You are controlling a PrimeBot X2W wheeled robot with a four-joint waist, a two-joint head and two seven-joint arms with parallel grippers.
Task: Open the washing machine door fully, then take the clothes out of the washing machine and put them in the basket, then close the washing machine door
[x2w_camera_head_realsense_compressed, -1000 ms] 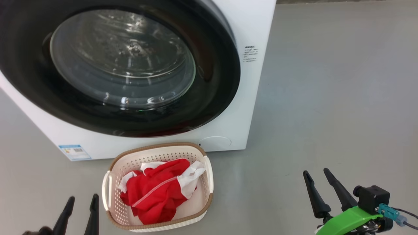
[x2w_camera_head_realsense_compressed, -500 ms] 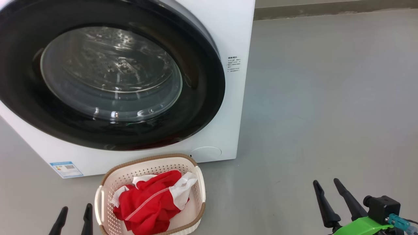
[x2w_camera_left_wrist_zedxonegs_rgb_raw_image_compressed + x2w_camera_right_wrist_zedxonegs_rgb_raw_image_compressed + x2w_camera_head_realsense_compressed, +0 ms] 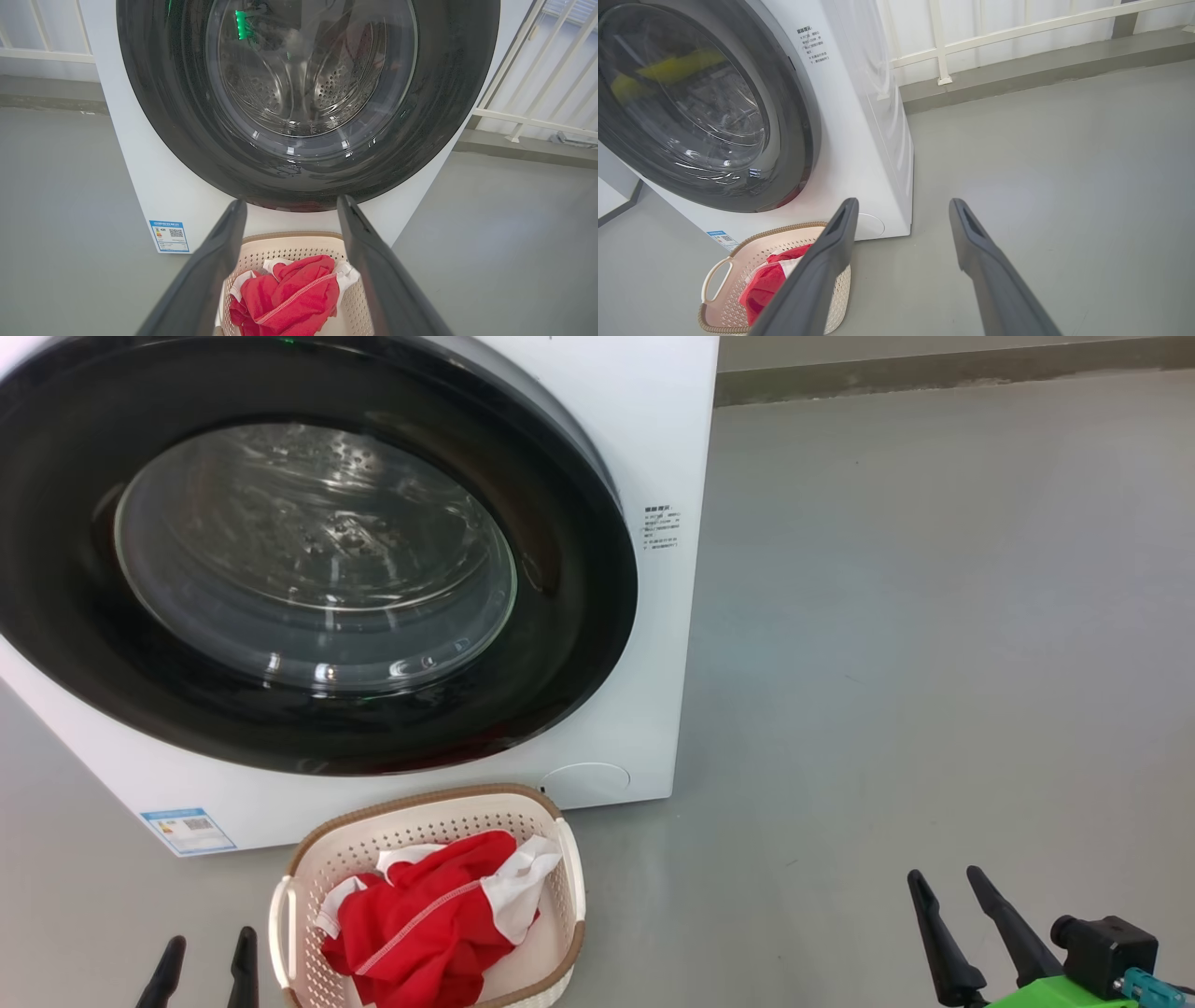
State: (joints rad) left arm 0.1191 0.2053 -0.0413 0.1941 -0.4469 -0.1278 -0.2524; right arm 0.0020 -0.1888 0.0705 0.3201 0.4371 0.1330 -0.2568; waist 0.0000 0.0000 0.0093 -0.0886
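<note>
The washing machine door (image 3: 313, 555) sits shut, its black rim flat against the front of the white washing machine (image 3: 653, 439), and the steel drum shows through the glass. The basket (image 3: 411, 800) stands on the grey floor (image 3: 934, 616) just in front of the machine, below the door's lower edge. The clothes (image 3: 420, 924), red with white parts, lie crumpled inside it. A small blue label (image 3: 187, 831) is stuck on the machine's lower front corner, to the left of the basket. The left pincer (image 3: 211, 938) is held well above the floor, short of the basket and not touching it, with its two dark fingers apart and nothing between them. In its wrist view the basket and clothes show in the gap between the fingers. The right pincer (image 3: 943, 873) hangs over bare floor well to the right of the basket, its fingers also spread and empty. A white railing (image 3: 938, 46) runs behind the machine.
</note>
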